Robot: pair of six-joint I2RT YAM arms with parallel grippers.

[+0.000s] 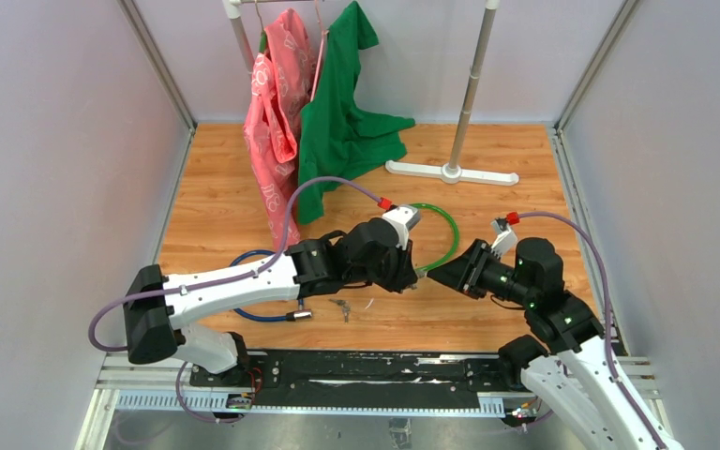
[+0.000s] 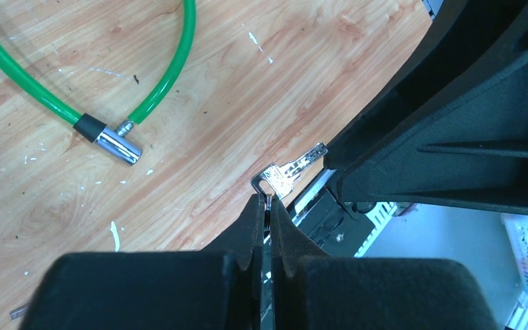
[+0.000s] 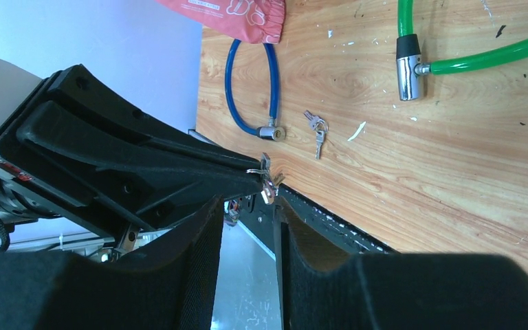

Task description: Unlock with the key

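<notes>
Mid-air key handoff, lock farther out on the table.

My left gripper (image 2: 267,206) is pressed together on the ring of the small silver key (image 2: 292,168), blade pointing outward so the other arm gets a clean hold. My right gripper (image 3: 247,206) brackets that blade, jaws partly apart, no contact that I can see. Likely reason: regrip for insertion. Beyond, the green cable lock (image 2: 172,75) lies flat on the wooden table (image 2: 261,89), its chrome barrel (image 2: 113,146) exposed and reachable.
</notes>
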